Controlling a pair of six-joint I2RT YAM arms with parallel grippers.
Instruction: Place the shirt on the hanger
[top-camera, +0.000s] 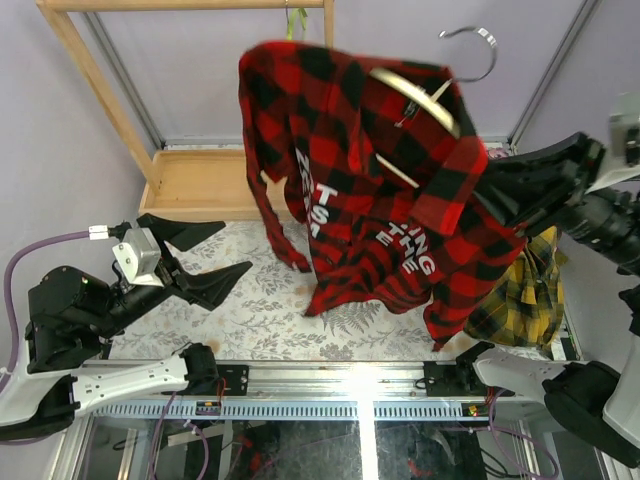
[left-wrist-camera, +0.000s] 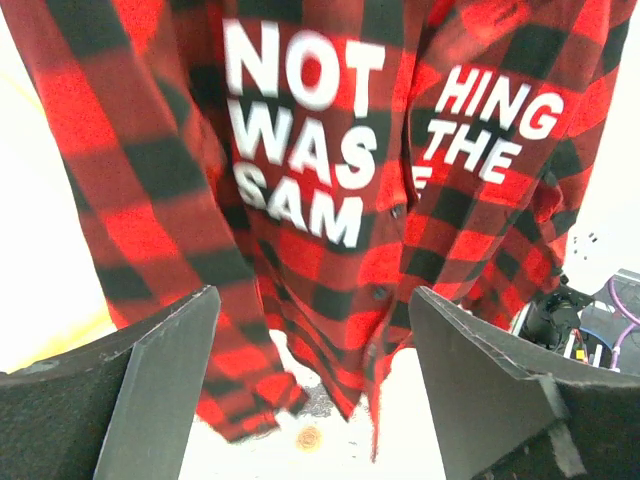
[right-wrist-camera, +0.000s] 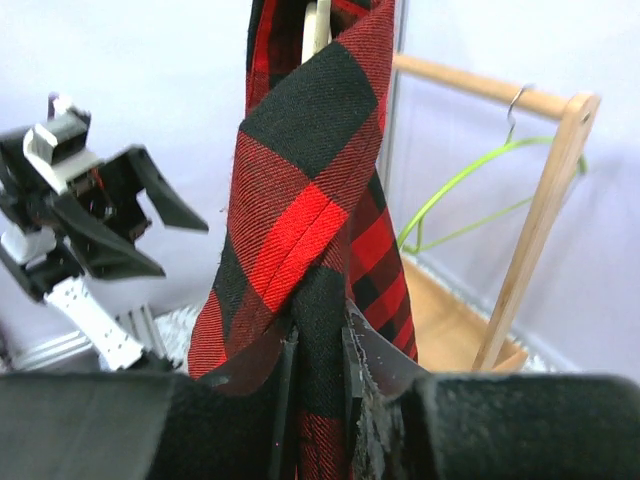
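R claw (right-wrist-camera: 320, 350) pinched shut on shirt (top-camera: 340, 140) shoulder, hanger (top-camera: 425, 98) inside at 10 o'clock; L claw (top-camera: 215, 253) wide open, empty, shirt at 2 o'clock.

Leaf-patterned table (top-camera: 250, 310), wooden rack base (top-camera: 200, 185) at far edge

Hanger (top-camera: 425, 98): hook and one shoulder visible, the rest under shirt (top-camera: 340, 170).
Lettering (left-wrist-camera: 305, 130): words cut short by folds.
Right gripper (right-wrist-camera: 318, 345): fingertips buried in cloth, apparently pinching it.
Yellow plaid shirt (top-camera: 522, 300): half hidden.
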